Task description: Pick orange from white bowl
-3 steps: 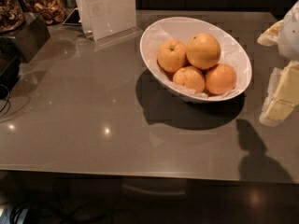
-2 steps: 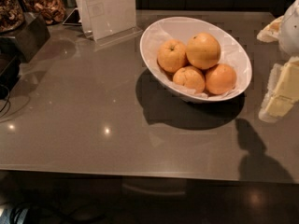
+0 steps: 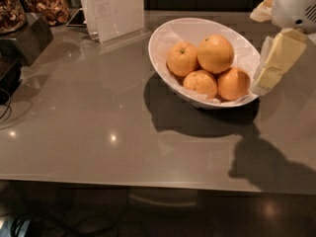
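Orange, the biggest and palest of four, lies untouched in the bowl on the worktop, resting on the smaller ones, so no part of the pick is done. At the right the gripper hangs just beside the bowl's rim; whether it is spread or closed I cannot tell. Reaching in, gripping and lifting are all left, I judge.
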Robot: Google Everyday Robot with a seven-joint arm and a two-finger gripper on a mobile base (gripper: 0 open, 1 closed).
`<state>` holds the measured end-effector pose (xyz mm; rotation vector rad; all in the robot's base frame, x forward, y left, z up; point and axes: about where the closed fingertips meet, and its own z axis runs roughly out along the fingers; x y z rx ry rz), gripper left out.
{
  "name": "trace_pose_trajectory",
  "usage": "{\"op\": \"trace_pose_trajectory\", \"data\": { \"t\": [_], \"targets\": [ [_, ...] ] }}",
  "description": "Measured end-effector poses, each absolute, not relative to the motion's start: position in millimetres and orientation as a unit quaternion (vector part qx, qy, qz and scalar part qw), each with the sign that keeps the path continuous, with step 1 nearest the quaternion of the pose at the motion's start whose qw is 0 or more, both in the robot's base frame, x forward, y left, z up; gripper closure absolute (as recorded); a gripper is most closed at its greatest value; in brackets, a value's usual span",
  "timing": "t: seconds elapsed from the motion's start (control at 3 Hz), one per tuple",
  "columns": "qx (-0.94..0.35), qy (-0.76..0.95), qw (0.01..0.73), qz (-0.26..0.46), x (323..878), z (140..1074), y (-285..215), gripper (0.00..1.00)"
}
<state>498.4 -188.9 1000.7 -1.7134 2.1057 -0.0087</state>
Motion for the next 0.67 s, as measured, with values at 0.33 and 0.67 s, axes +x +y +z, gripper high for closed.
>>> {"op": "trace_pose_trajectory", "data": {
  "t": [0.33, 0.67],
  "targets": [
    [-0.605, 0.763, 0.227, 0.008, 513.4, 1003.1, -190.1, 0.00],
    [-0.591, 0.771, 0.238, 0.023, 527.1, 1000.9, -193.7, 0.00]
  ]
}}
